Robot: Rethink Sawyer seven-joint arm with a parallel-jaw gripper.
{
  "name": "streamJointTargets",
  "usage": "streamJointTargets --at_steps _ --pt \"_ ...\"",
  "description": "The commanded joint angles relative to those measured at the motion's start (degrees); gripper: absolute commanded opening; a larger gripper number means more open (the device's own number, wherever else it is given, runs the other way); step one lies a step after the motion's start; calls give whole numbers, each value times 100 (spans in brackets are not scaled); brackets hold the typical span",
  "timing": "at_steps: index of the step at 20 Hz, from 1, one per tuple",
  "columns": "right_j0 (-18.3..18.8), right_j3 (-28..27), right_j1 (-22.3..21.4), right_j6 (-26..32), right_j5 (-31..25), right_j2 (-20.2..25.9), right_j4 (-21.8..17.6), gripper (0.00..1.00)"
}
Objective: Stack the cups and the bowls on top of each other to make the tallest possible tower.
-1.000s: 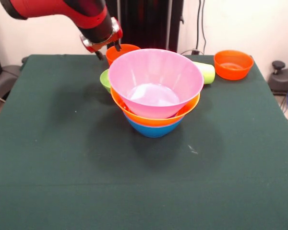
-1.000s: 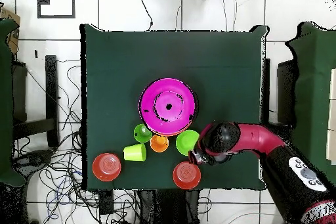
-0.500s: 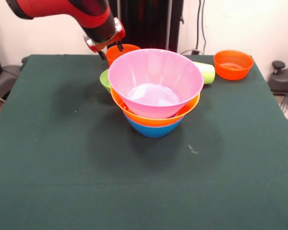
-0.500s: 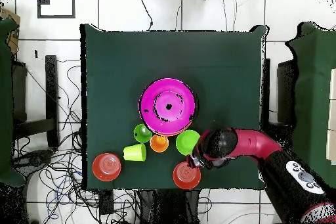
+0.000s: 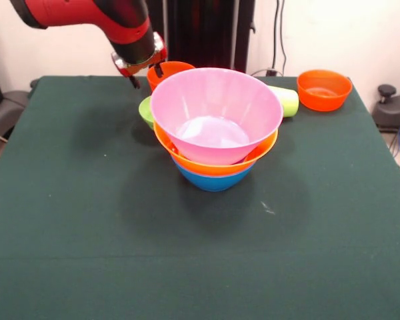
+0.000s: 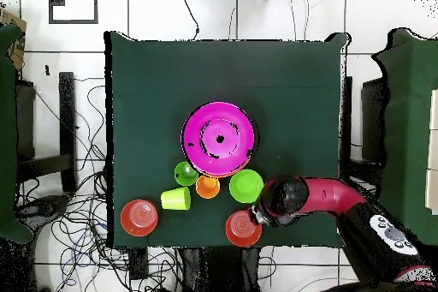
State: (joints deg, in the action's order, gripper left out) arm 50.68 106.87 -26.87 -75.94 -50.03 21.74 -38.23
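Pink bowl (image 5: 217,113) tops the tower (image 6: 220,140), mouth up, nested in the yellow-orange bowl (image 5: 253,157), which sits in the blue bowl (image 5: 213,180); stack axis vertical, slightly tilted in the front view, standing mid-counter (image 5: 87,233) on dark green cloth. Lime-yellow cup (image 5: 285,100) lies on its side behind the tower, long axis roughly across the counter in the front view; which end is the mouth I can't tell. Overhead view shows an orange cup (image 6: 208,187) and a green cup (image 6: 186,173) upright, mouths up, just beside the tower. Small green bowl (image 6: 245,185) sits upright, touching or nearly touching the tower's base. Two small orange bowls: one (image 5: 324,89) at the counter's far corner in the front view, mouth up; the other (image 5: 170,69) behind the pink bowl's rim. No readable labels or writing on anything. Arm (image 6: 342,199) reaches in near-horizontal, wrist bent down, pincer (image 5: 145,72) pointing downward just beside the rim of that nearer orange bowl, between it and the small green bowl in the overhead view. Two dark fingertips (image 5: 159,69) show apart; pincer looks open, holding nothing.
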Motion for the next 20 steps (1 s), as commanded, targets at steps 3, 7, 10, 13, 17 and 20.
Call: streamJointTargets --at_steps 3,7,10,13,17,20 --pt "-479 -327 470 -887 856 -380 -335 100" --pt "-645 -347 628 -998 1093 -515 -289 100" --pt "-806 -356 635 -1179 1269 -661 -239 100" --pt "-879 -422 681 -1224 1432 -765 -229 100" --pt "-949 -439 679 -1149 1586 -891 -208 0" --pt "-978 -458 676 -1071 1525 -943 -236 0"
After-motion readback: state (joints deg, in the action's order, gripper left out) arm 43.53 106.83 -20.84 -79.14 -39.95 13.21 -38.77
